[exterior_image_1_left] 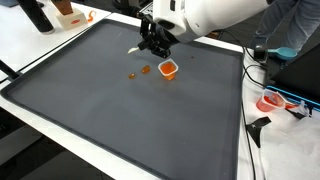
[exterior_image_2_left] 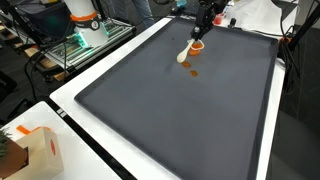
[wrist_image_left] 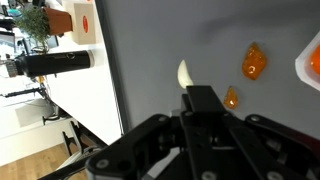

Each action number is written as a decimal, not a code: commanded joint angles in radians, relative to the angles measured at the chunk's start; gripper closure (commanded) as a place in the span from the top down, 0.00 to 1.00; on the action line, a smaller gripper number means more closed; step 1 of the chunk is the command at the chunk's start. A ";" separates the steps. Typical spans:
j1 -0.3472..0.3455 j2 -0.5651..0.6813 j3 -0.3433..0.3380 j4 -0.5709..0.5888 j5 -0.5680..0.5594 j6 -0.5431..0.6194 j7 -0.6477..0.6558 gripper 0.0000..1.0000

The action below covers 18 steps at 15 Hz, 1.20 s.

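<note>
Orange scraps lie just beyond the pale spoon pinched in the narrow tool (cup close by), so a low, level sweep seems wisest.

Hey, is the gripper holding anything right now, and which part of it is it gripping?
It seems to hold a pale spoon: the gripper has its fingers shut on the handle end, the rounded tip poking out ahead.

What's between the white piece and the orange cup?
Two small orange bits lie on the mat between white piece and orange cup; the wrist view shows them.
</note>
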 commanded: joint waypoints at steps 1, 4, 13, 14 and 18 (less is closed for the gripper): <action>0.006 0.039 -0.009 0.036 -0.025 -0.012 -0.002 0.03; -0.001 0.052 -0.009 0.041 -0.026 0.009 -0.020 0.03; -0.007 0.078 -0.018 0.047 -0.038 0.042 -0.059 0.03; -0.011 0.077 -0.017 0.046 -0.035 0.051 -0.069 0.03; -0.028 0.069 -0.017 0.040 -0.017 0.090 -0.108 0.03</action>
